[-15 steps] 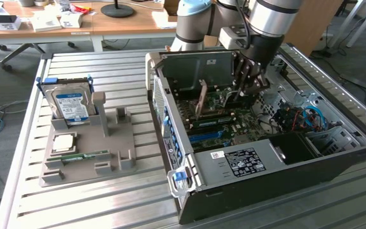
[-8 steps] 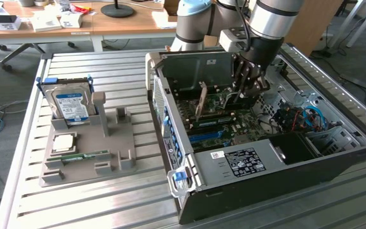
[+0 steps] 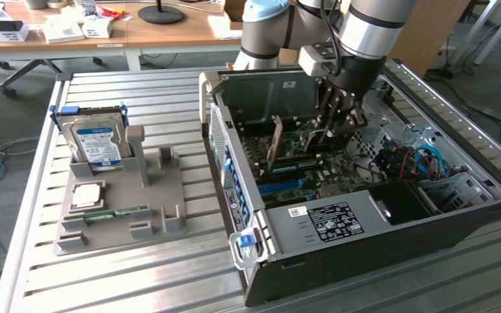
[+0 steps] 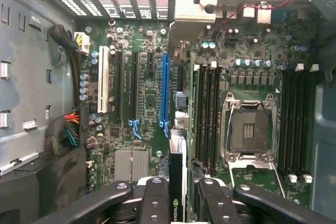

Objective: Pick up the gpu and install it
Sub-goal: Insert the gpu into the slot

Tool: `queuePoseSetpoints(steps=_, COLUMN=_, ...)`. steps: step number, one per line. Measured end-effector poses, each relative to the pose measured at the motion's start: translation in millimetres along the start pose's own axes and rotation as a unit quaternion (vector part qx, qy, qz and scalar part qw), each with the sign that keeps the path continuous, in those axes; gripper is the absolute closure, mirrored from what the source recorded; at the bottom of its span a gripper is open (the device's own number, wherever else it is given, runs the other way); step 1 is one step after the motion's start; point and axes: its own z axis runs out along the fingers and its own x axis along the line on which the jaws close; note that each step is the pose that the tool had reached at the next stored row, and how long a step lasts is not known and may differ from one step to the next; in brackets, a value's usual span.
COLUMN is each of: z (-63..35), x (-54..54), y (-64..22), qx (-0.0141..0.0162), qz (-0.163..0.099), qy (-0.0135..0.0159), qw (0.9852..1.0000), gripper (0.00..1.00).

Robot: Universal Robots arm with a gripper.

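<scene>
The gpu [image 4: 177, 156] shows edge-on in the wrist view, a thin dark card with a logo on its top edge. It stands upright over the green motherboard [image 4: 147, 93], just beside the long blue slot [image 4: 165, 87]. Its metal bracket [image 4: 186, 11] reaches the slatted rear wall. My gripper [image 4: 181, 184] is shut on the card, with one black finger [image 4: 155, 200] on each side. In the exterior view my gripper [image 3: 333, 130] reaches down into the open computer case [image 3: 364, 257], and the gpu [image 3: 276, 140] stands on edge there. I cannot tell whether its lower edge sits in a slot.
An open CPU socket [image 4: 251, 127] and memory slots [image 4: 207, 114] lie beside the card. The power supply [image 3: 338, 218] and blue cables [image 3: 420, 160] fill the case's other end. At the exterior view's left, a grey holder [image 3: 146, 195] carries a hard drive [image 3: 96, 143], a processor [image 3: 88, 194] and a memory stick [image 3: 115, 213].
</scene>
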Motion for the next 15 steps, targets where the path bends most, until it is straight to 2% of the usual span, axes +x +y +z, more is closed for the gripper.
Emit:
queuePoseSetpoints(steps=5, z=3.6, x=0.1, y=0.2, qx=0.0000, qz=-0.002, qy=0.0001, qw=1.0000, gripper=0.74)
queuePoseSetpoints(steps=15, z=4.7, x=1.2, y=0.3, qx=0.0000, qz=-0.003, qy=0.0000, qw=1.0000, gripper=0.74)
